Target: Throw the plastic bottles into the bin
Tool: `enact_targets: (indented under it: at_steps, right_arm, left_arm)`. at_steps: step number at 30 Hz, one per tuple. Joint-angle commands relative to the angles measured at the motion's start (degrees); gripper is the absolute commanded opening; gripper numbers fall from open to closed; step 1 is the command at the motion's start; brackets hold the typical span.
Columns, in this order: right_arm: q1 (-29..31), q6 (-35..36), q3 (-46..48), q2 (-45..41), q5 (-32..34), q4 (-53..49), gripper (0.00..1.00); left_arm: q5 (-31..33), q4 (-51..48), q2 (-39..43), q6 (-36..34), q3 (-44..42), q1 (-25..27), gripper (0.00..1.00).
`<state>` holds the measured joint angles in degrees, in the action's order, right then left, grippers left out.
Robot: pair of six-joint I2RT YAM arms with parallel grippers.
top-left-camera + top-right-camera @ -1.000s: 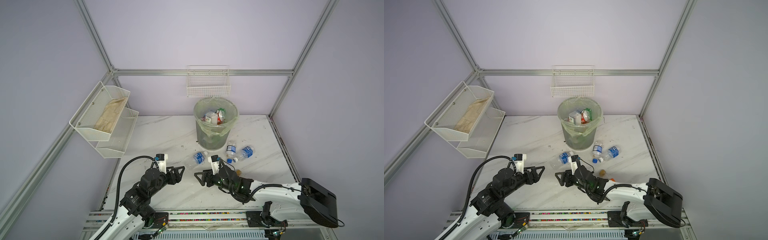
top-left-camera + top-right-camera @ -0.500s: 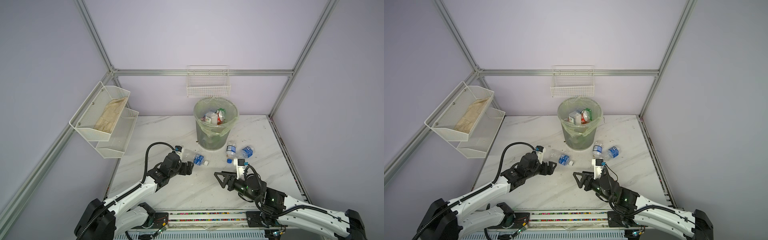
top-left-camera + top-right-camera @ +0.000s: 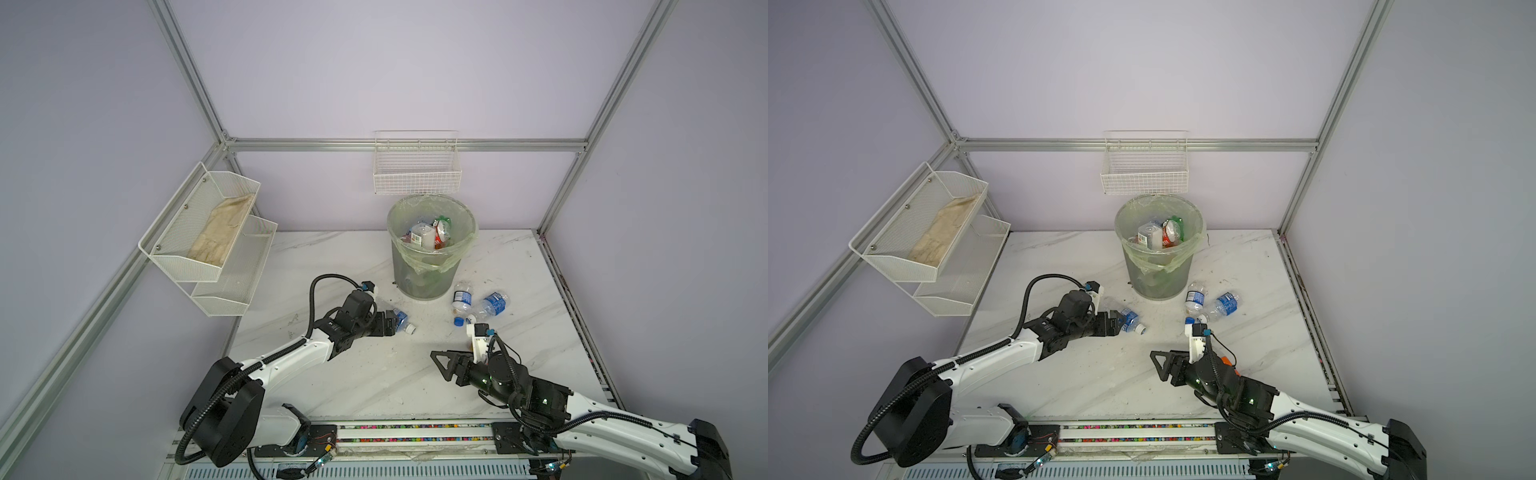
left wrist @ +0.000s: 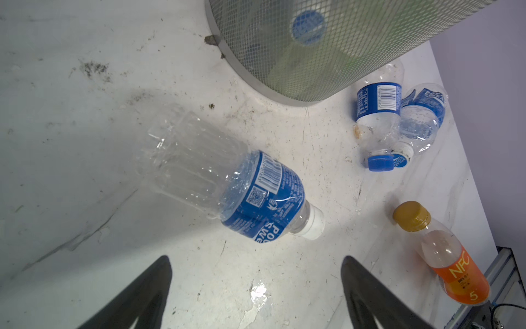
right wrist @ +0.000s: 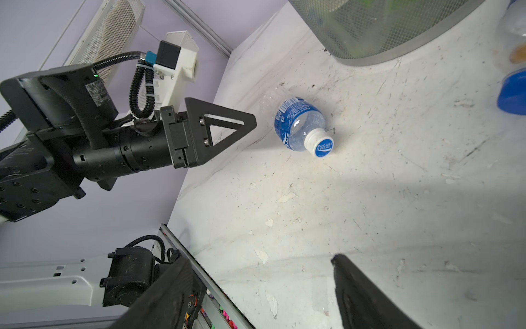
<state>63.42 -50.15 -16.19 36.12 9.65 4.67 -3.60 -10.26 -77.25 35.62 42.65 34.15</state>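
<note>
- the left end effector [image 4: 255, 259] is open. its two fingers stand wide apart and nothing is between them.
- the blue-label bottle [image 4: 227, 182] lies on its side on the worktop [image 4: 71, 142]. it is just in front of those fingers, not yet between them.
- the bottle's long way runs slanted across the gap. its clear bottom end is farther off on one finger's side, and its white cap is closer on the other finger's side.
- in both top views the bottle sits right at the tip of the left end effector. the bin [image 3: 419, 278] stands near, a bit past it.
- the right end effector [image 3: 442, 365] is open too and holds nothing. it is well apart from this bottle, so the left arm is the nearer one.
- my guess: the left arm must go a little forward. it may also need to turn its wrist, so the fingers close on the round body and not end to end.
- two more blue bottles [image 3: 462, 298] lie touching each other just beside the bin. an orange-label bottle [image 4: 452, 270] lies near the worktop's edge. these look closer to the right arm.
</note>
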Motion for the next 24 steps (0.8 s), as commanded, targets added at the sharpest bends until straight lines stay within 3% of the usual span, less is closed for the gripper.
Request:
enact_targets:
  at_steps: [1, 24]
  right_arm:
    - [0.38, -0.89, 1.54, -0.15, 0.89, 1.00, 0.81]
    - [0.39, -1.51, 3.11, -5.88, 3.38, -3.39, 0.83]
  left_arm:
    - [0.80, -0.58, -1.23, 2.57, 7.74, -0.05, 0.94]
    - [3.19, -3.74, -19.73, 0.79, 21.59, 2.71, 0.95]
